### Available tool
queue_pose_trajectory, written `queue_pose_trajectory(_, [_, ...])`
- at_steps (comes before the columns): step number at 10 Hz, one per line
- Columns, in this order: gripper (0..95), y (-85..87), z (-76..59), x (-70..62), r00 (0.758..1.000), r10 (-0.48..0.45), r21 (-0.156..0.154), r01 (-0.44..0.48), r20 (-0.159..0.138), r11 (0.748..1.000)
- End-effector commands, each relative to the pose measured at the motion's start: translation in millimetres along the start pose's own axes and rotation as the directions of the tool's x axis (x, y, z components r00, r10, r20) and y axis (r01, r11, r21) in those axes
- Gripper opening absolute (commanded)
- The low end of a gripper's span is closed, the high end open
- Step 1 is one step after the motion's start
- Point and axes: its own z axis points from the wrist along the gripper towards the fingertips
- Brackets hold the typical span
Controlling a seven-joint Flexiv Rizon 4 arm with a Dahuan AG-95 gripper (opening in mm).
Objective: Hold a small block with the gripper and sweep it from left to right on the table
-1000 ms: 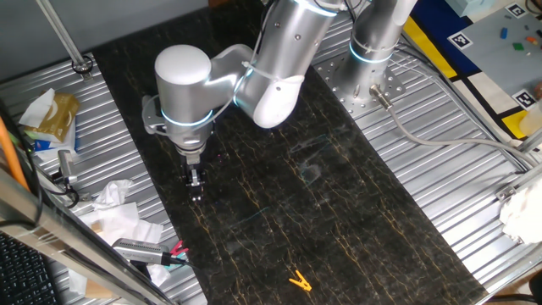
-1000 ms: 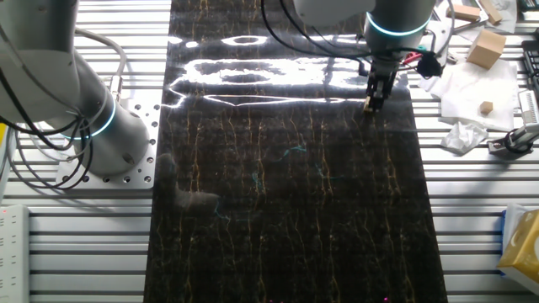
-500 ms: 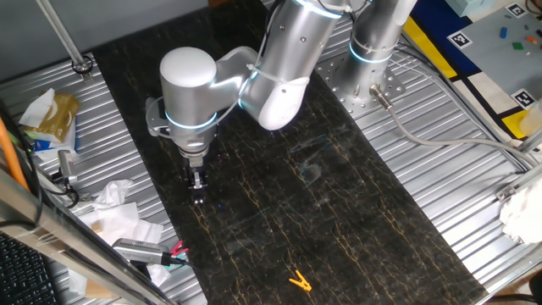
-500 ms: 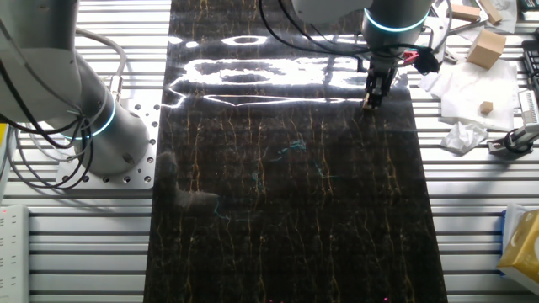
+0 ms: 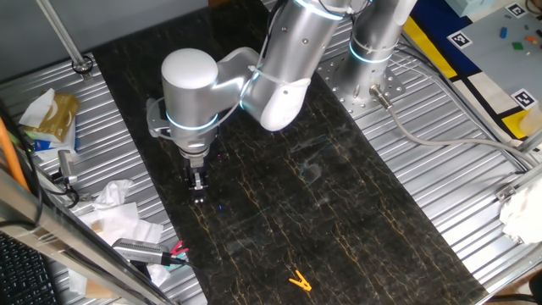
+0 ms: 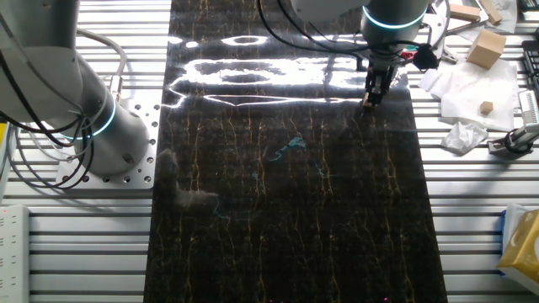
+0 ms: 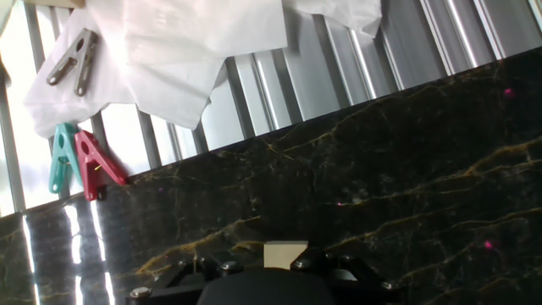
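My black gripper (image 5: 197, 193) points straight down at the left side of the black marble table (image 5: 339, 203), close to its edge. It is shut on the small block (image 7: 284, 254), a pale tan cube that shows between the jaws at the bottom of the hand view. In the other fixed view the gripper (image 6: 370, 101) stands near the table's right edge with the small block (image 6: 368, 104) as a tan speck at its tip. The tip sits at or just above the slab; contact cannot be made out.
A yellow clip (image 5: 298, 280) lies on the slab near the front. Crumpled white paper (image 5: 114, 207), red and teal clips (image 7: 76, 161) and a box (image 6: 486, 48) sit on the ribbed metal beside the gripper. A second arm's base (image 6: 101, 126) stands across the table.
The gripper has crept a little to the right in one fixed view, still shut on the block. Nothing else has moved.
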Motion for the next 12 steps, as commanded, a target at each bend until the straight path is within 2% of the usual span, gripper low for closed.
queue_pose_trajectory(1, [0.0, 0.1, 0.0, -0.1, 1.0, 0.001, 0.0, -0.001, -0.001, 1.0])
queue_pose_trajectory(8, [0.0, 1.8, -4.0, 0.4, 1.0, 0.004, 0.005, -0.004, 0.0, 1.0])
queue_pose_trajectory(9, [19.0, 1.8, -4.0, 0.4, 1.0, 0.002, 0.01, -0.002, 0.001, 1.0])
queue_pose_trajectory(12, [19.0, 1.7, -4.1, 0.3, 1.0, -0.001, 0.014, 0.001, 0.002, 1.0])
